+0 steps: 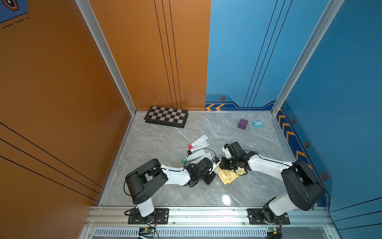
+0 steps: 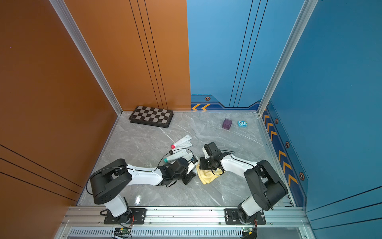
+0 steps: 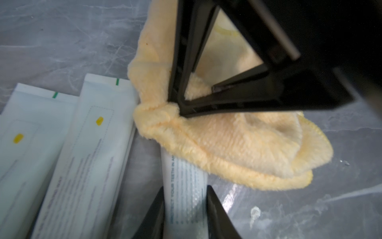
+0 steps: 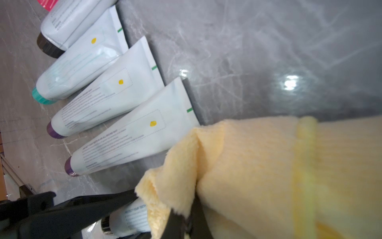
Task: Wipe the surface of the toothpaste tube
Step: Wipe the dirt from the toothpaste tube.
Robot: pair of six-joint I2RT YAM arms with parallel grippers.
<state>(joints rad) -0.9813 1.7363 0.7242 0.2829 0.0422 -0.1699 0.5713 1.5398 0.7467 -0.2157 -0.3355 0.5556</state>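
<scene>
In the left wrist view my left gripper (image 3: 185, 188) is shut on a white toothpaste tube (image 3: 184, 178) with blue print, one finger on each side. The tube's far end lies under a yellow cloth (image 3: 237, 149). My right gripper (image 4: 186, 213) is shut on a fold of that cloth (image 4: 248, 165), and its black fingers (image 3: 182, 87) press the cloth down at the tube's end. In both top views the two grippers (image 1: 215, 165) (image 1: 222, 164) meet near the table's middle, over the cloth (image 1: 227, 175) (image 2: 206, 175). The held tube's cap end (image 4: 128, 221) shows beside the cloth.
Several other white tubes (image 4: 132, 136) lie side by side just beyond the left gripper, among them one with a red cap (image 1: 197, 142). A chessboard (image 1: 166, 116) rests at the back left. A purple cube (image 1: 242, 123) and a small blue box (image 1: 257, 123) sit at the back right.
</scene>
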